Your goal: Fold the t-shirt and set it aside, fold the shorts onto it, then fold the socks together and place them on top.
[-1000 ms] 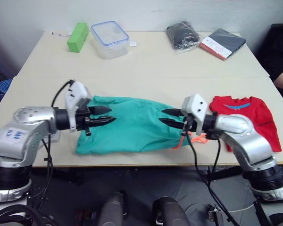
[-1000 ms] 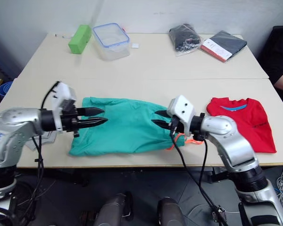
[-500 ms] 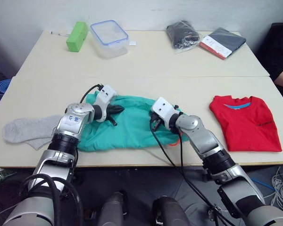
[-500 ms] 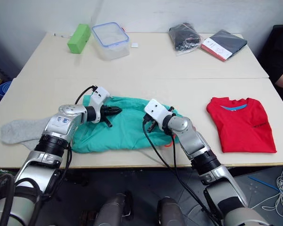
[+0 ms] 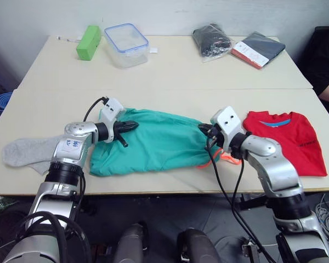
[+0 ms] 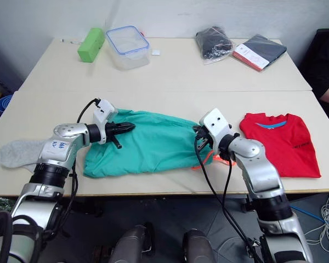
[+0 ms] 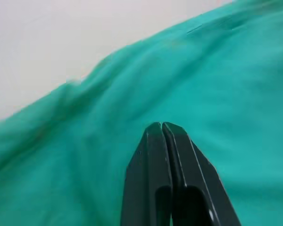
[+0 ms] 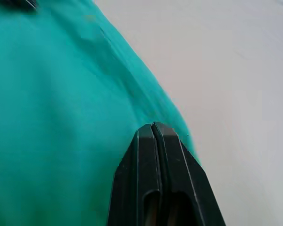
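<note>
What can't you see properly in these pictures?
- Whether the left gripper or right gripper pinches any of the shorts: in the wrist views the fingers are closed, hiding any cloth.
- The socks: in the head views the left arm covers part.
- The orange drawstring: mostly behind the right arm.
- The black bag's contents: too small.

silver arms, white wrist housings, black cables, black jaws

Bare table (image 5: 170, 76) behind shorts (image 5: 153, 143); container (image 5: 127, 45), green block (image 5: 88, 43) at far edge.
</note>
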Controlling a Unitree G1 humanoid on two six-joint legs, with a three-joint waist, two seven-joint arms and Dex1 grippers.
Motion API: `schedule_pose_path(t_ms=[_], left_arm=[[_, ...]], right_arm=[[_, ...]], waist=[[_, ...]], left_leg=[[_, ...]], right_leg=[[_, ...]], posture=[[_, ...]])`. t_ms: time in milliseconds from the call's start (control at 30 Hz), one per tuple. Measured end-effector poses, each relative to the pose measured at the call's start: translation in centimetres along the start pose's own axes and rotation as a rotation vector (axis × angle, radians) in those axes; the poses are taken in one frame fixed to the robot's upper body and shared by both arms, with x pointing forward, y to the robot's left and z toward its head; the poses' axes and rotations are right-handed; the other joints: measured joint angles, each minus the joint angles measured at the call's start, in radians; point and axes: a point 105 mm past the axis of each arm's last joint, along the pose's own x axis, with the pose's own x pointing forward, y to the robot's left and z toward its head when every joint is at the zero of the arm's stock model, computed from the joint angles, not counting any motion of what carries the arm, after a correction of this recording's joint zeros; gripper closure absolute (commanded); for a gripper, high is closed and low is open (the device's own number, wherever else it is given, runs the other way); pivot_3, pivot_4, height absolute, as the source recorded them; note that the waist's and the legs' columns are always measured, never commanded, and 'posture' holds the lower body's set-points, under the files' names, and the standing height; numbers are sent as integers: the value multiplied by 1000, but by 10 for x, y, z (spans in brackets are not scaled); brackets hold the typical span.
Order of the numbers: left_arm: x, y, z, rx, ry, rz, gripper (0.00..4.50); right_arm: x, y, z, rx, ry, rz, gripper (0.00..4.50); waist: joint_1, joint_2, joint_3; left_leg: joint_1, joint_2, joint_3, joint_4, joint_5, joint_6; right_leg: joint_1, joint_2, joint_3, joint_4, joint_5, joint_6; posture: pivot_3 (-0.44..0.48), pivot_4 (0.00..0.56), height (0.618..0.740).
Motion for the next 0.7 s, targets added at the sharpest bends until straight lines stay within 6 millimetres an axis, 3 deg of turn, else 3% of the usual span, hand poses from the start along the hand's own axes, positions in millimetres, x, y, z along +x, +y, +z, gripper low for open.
schedule_pose_path(t_ms=[33, 133, 267, 333, 467, 533, 700], left_arm=[[-1, -10, 7, 24, -9, -57, 4457], [-5, -44, 13, 96, 13, -239, 4457], [8, -70, -8, 184, 118, -379, 4457], [19, -69, -29, 231, 196, -376, 4457], [37, -58, -26, 277, 172, -331, 4457], [38, -53, -25, 279, 152, -311, 4457], [39, -52, -26, 240, 114, -311, 4457]], right_arm=[[-4, 7, 3, -15, -4, 23, 4500], [-12, 27, -16, -41, 79, 95, 4500], [-16, 39, -45, -84, 196, 92, 4500], [-24, 35, -62, -142, 272, 54, 4500], [-40, 31, -68, -136, 288, -18, 4500], [-52, 32, -64, -50, 257, -58, 4500], [-84, 41, -34, 196, 117, -140, 4500]], waist=[[1, 0, 0], [2, 0, 0], [5, 0, 0], [8, 0, 0], [25, -1, -1], [27, -1, -1], [27, -1, -1]], left_leg=[[0, 0, 0, 0, 0, 0], [2, 0, -1, 0, 0, 0], [2, -1, -1, 0, 0, 0], [1, -1, -1, 0, -1, 1], [2, -1, -2, 1, -1, 1], [1, -1, -3, 1, -1, 1], [1, -1, -5, 0, -1, 1]], right_leg=[[0, 0, 0, -1, 0, 0], [4, 0, 0, -4, 0, 0], [4, 0, -1, -4, 0, 0], [4, -1, -1, -4, 0, 0], [5, -1, -2, -4, 0, 0], [5, -1, -2, -5, 0, 1], [6, 0, -3, -5, 0, 0]], posture=[[0, 150, 740], [0, 150, 740], [0, 150, 740], [0, 150, 740], [0, 150, 740], [0, 150, 740], [0, 150, 740]])
